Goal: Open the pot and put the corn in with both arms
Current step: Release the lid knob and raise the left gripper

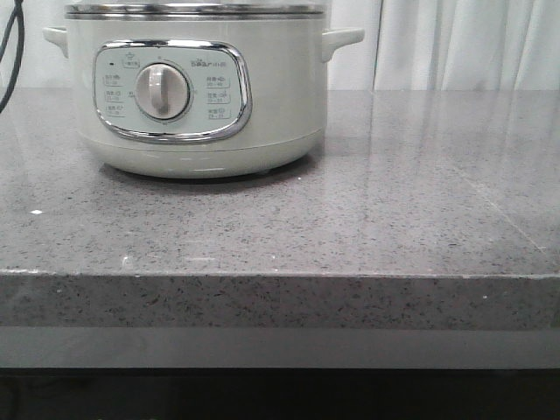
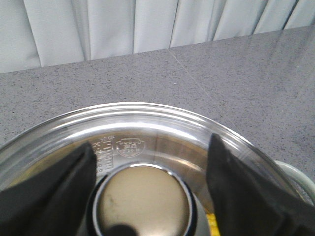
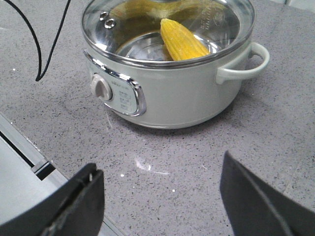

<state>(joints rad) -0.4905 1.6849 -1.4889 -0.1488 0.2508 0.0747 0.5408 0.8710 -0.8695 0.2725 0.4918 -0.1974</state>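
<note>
On the grey stone table (image 1: 367, 219) stood one pot (image 1: 192, 96), its glass lid (image 3: 167, 29) on, one corn (image 3: 181, 40) inside. The left gripper (image 2: 147, 196) straddled the lid knob (image 2: 143, 201), spread; the right gripper (image 3: 162, 201) hung wide, empty.

Cream-green pot (image 3: 182, 93), yellow corn (image 3: 181, 40).

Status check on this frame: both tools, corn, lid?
Left tool open, straddling lid knob. Right tool open, empty, clear of pot. Corn inside, glass lid on.
</note>
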